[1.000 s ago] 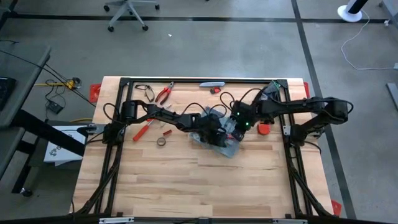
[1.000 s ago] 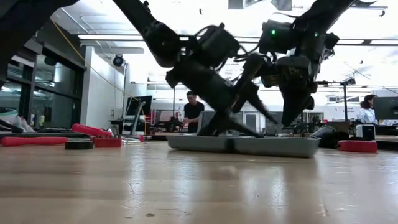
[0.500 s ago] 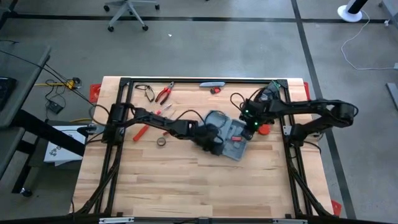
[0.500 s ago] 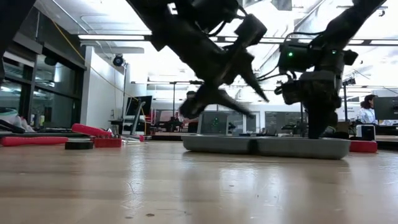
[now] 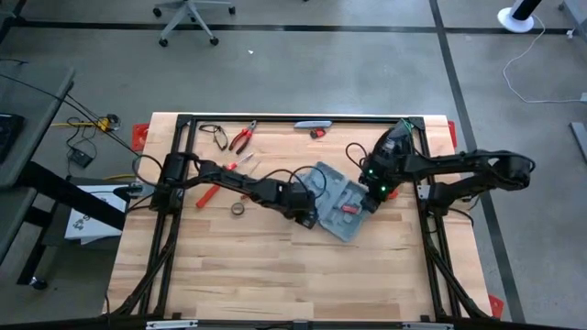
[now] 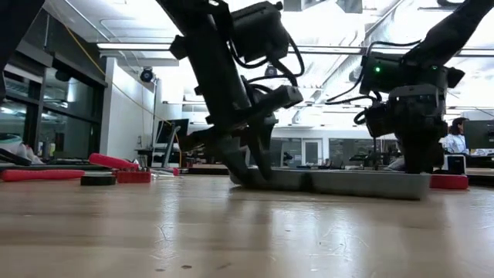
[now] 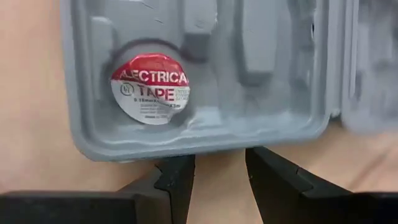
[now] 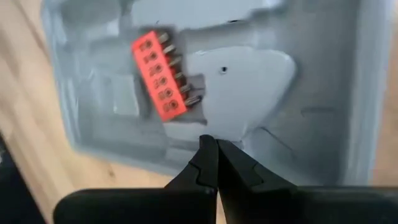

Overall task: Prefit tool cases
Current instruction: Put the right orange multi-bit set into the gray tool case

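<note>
High view: open tool case (image 5: 337,200) lies between left gripper (image 5: 307,216) and right gripper (image 5: 374,186).

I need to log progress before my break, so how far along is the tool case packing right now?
Partly done. The open tool case already holds a roll of electrical tape and a red bit holder. Nothing is being carried: the left hand is open and empty at the case's edge, and the right hand is shut over it. Red pliers and a red-handled tool remain loose on the table.
</note>
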Controlling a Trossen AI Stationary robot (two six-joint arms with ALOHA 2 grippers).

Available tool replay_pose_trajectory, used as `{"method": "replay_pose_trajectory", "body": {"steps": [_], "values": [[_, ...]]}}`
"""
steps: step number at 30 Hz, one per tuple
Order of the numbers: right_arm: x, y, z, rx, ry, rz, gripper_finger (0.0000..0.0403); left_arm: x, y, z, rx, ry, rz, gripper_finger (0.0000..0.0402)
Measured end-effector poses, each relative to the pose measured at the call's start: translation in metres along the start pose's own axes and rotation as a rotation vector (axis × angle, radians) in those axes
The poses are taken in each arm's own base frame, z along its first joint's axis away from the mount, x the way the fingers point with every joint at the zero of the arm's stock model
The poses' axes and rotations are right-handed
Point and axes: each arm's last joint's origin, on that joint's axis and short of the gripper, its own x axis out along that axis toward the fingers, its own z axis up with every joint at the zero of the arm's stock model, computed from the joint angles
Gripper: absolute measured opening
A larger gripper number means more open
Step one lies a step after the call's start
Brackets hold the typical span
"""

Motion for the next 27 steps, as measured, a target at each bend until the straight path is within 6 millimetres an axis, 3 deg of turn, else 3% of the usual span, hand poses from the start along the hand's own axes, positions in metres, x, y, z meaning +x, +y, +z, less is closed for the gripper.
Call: {"method": "replay_pose_trajectory", "body": {"steps": [9,15,22,27], "values": [[0.013,0.033,-0.003,-0.039,-0.045,0.118,0.0,0.003,0.024,0.037,0.0,-0.051,0.041,0.0135],[0.014,0.04,-0.005,-0.026,-0.079,0.108,0.0,-0.009,0.03,0.05,-0.013,-0.025,-0.003,0.0135],[0.003,0.043,-0.002,-0.037,-0.188,0.093,0.0,-0.05,0.009,0.057,-0.019,-0.156,-0.178,0.0135],[0.005,0.037,0.002,-0.031,-0.192,0.066,0.0,-0.056,-0.018,0.062,0.031,-0.245,-0.443,0.0135]]}}
